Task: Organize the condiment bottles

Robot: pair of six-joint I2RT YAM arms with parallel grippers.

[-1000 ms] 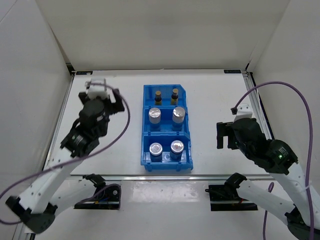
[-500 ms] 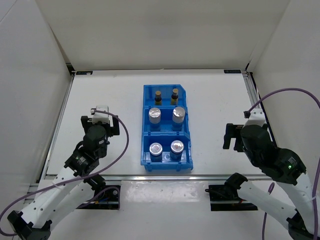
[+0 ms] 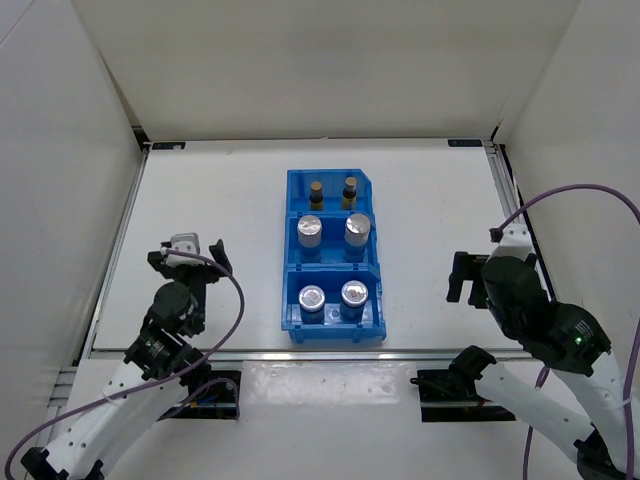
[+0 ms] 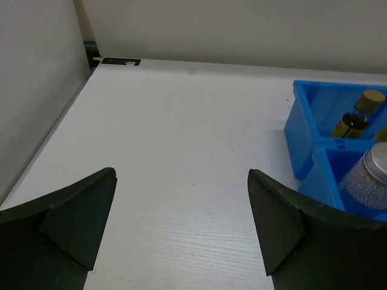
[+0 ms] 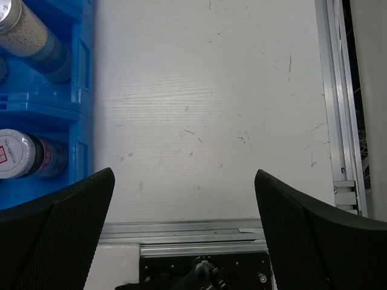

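Bright, even overhead light is flooding the white counter [image 3: 220, 200], laying faint soft shadows beside the blue bin [image 3: 335, 331] and glinting off the jar lids [image 3: 311, 228] inside it.

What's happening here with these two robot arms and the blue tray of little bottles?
Nothing is being handled right now. All six condiment bottles stand in the blue bin: two brown bottles in the far compartment, two silver-lidded jars in the middle, two in the near one. The left arm and right arm hover either side of it, jaws open and empty.
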